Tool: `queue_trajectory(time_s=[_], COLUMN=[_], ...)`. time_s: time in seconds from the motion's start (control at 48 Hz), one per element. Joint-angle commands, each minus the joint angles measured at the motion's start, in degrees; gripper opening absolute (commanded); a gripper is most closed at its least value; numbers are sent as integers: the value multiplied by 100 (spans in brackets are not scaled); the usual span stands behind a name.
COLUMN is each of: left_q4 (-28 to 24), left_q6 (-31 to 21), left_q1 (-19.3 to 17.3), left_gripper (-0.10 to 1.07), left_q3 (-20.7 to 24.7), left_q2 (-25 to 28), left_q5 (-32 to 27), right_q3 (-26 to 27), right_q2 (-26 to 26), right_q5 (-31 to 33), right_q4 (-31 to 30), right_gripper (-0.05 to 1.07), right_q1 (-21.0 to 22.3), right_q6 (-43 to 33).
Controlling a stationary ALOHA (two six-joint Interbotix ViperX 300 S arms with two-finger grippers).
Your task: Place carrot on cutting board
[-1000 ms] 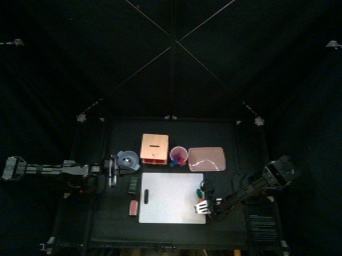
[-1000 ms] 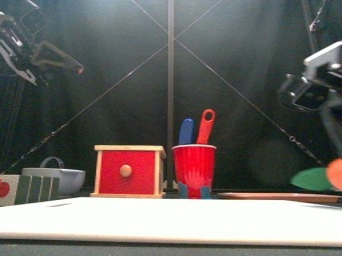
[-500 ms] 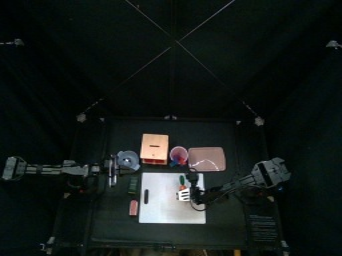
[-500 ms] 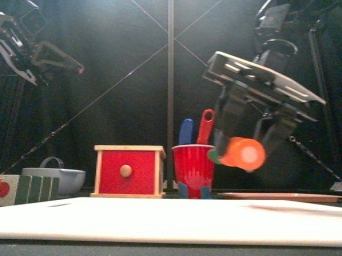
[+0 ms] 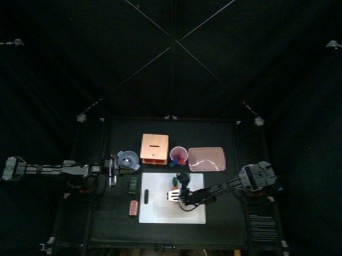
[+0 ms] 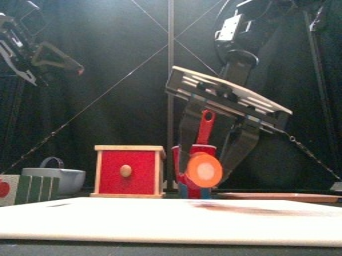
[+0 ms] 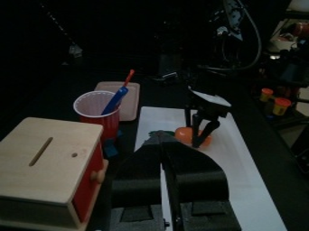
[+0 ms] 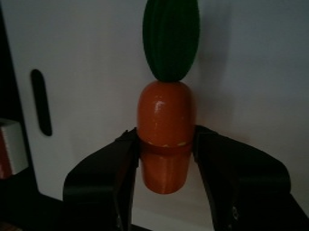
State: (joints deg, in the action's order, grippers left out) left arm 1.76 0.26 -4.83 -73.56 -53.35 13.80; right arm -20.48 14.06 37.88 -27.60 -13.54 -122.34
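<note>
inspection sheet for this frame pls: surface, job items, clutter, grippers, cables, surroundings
Surface: black table, white cutting board on it.
Job's things: carrot held above the board, not yet down.
Clutter: red box, red cup with utensils, pink dish, grey bowl.
Grippers: right gripper shut on carrot; left gripper shut, resting at the table's left.
Cables: some seen on the arms.
Surroundings: black curtains.

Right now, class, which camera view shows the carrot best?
The right wrist view: the carrot fills the frame, orange body and green top clear, held in the right tool over the white cutting board. Front view shows only its orange end; left wrist and top views show a tiny blob.
</note>
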Motion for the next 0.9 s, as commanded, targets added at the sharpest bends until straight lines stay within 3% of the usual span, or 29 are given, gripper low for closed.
queue_trajectory(time_s=[0.0,0.396,0.875], left_q4=[-18,-18,-18], left_q6=[0,0,9], left_q1=[-35,-70,-105], left_gripper=[29,29,29], left_q3=[62,26,26], left_q2=[9,9,9], left_q5=[18,0,0], right_q3=[176,352,308], right_q2=[-53,220,132], right_q5=[0,88,229], right_q4=[79,202,141], right_gripper=[63,65,96], right_q1=[26,18,0], right_q6=[0,26,35])
